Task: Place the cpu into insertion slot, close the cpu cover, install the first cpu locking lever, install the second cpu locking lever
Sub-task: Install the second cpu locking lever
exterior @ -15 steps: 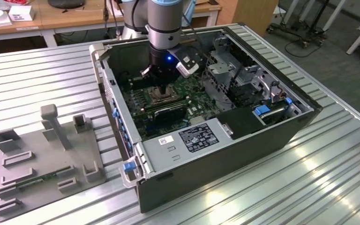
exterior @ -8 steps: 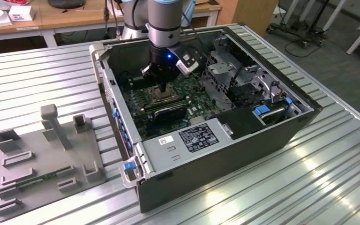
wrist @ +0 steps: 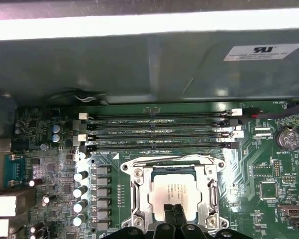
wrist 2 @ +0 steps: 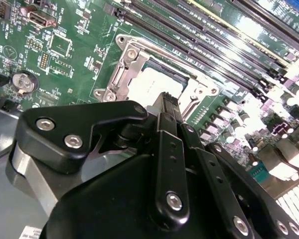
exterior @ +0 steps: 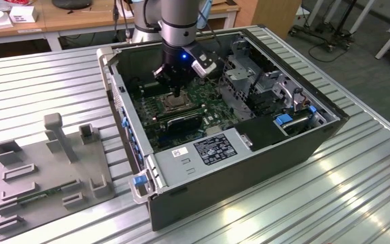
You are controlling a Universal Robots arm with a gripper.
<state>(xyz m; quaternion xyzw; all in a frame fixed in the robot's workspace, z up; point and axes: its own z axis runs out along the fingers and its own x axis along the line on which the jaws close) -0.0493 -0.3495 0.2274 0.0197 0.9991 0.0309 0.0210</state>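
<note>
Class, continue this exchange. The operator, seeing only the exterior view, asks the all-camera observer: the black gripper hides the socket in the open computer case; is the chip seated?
Observer: Yes; in the first wrist view the silver-grey square cpu lies in the silvery-rimmed insertion slot.
Operator: Is the cover down?
Observer: The thin silvery frame-shaped cpu cover lies flat around it.
Operator: And the fingers?
Observer: In both wrist views the gripper is shut, tips above one chip edge.
</note>
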